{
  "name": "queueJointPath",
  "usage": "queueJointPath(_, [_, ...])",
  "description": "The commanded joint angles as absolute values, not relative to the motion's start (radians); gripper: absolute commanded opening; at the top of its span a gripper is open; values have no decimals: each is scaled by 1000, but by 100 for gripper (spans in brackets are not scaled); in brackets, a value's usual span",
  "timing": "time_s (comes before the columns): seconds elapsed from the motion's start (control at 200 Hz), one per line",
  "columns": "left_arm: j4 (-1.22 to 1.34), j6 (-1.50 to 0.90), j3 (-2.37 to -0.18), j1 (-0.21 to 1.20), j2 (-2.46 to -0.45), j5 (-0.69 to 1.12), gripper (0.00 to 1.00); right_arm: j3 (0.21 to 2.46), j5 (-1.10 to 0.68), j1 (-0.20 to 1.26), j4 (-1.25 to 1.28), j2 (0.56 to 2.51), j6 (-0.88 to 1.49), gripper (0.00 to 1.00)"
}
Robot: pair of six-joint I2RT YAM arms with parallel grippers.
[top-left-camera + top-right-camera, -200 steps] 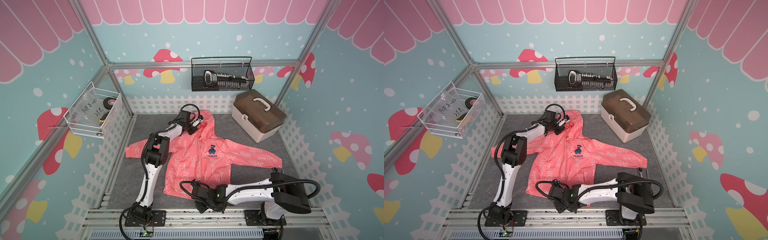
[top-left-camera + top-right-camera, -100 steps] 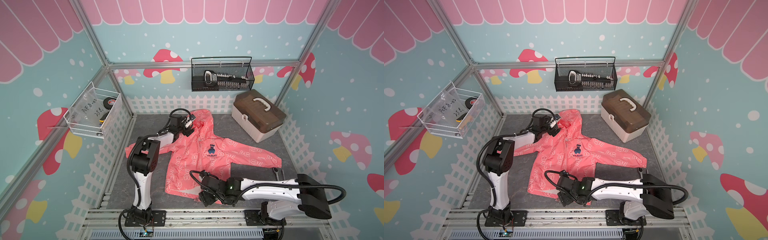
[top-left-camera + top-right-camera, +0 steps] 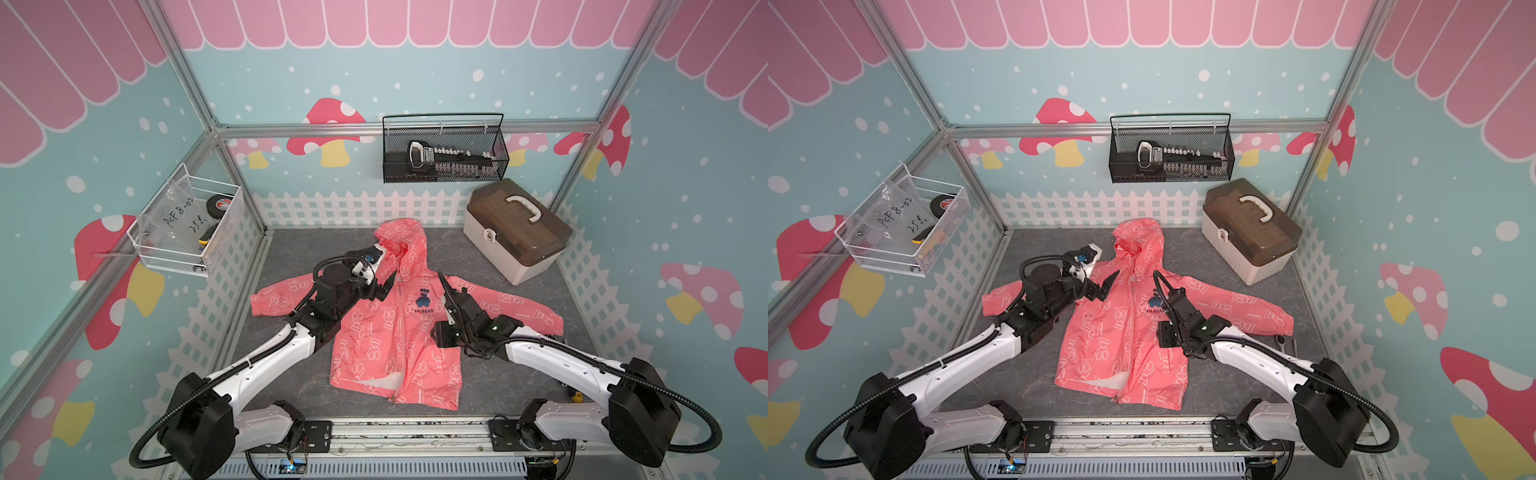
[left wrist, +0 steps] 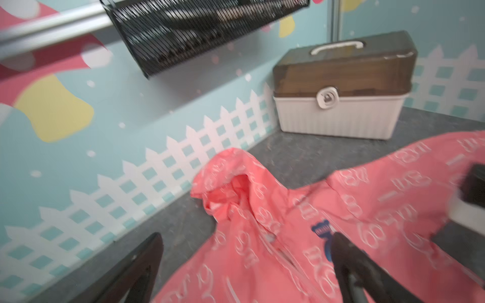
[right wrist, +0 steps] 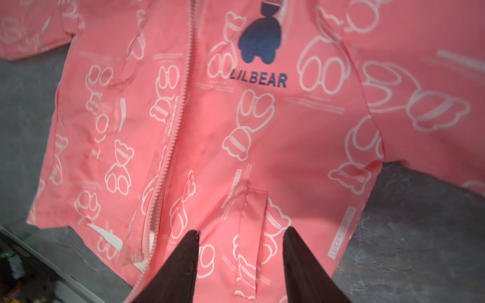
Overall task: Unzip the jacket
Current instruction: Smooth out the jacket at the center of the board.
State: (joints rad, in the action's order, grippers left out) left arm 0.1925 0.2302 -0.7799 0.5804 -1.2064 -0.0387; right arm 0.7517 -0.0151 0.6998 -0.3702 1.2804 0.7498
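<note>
Left gripper (image 3: 1105, 286) gaped wide, empty | right gripper (image 5: 241, 230) half-open above jacket (image 3: 386, 332), holding nothing | zipper (image 5: 181, 105) looked parted low down | lifting clear without snagging seemed wisest.

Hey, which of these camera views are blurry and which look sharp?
Left wrist view: motion-blurred, the jacket and storage box smeared. Right wrist view: sharper, the LILBEAR logo readable, edges soft. Both top views: crisp, evenly lit.
</note>
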Motion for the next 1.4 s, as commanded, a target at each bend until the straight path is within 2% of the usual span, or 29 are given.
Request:
queueJointPath(0.0, [-70, -104, -704, 591, -1144, -196, 99, 712, -84, 644, -272, 1334, 755, 40])
queueJointPath(0.14, [-319, -451, -704, 591, -1058, -234, 99, 662, -159, 580, -151, 1424, 791, 21])
queueJointPath(0.33, [-531, -709, -671, 601, -974, -173, 99, 607, -93, 500, -102, 1463, 819, 10])
queueJointPath(0.43, [-592, -846, -601, 623, -893, -184, 92, 562, -82, 421, -77, 1459, 824, 7])
queueJointPath(0.61, [-633, -1062, -478, 709, -772, -137, 74, 539, -84, 292, -82, 1434, 782, 6])
queueJointPath(0.67, [-640, -1136, -453, 769, -765, -138, 72, 554, -87, 264, -96, 1432, 760, 6])
queueJointPath(1.016, [-536, -1508, -508, 1132, -896, -313, 79, 602, -133, 255, -126, 1454, 698, 9])
queueJointPath(1.196, [-434, -1827, -476, 1357, -918, -545, 80, 585, -130, 255, -126, 1440, 677, 9])
queueJointPath(1.396, [-248, -2077, -370, 1451, -969, -634, 81, 574, -131, 254, -121, 1435, 660, 10])
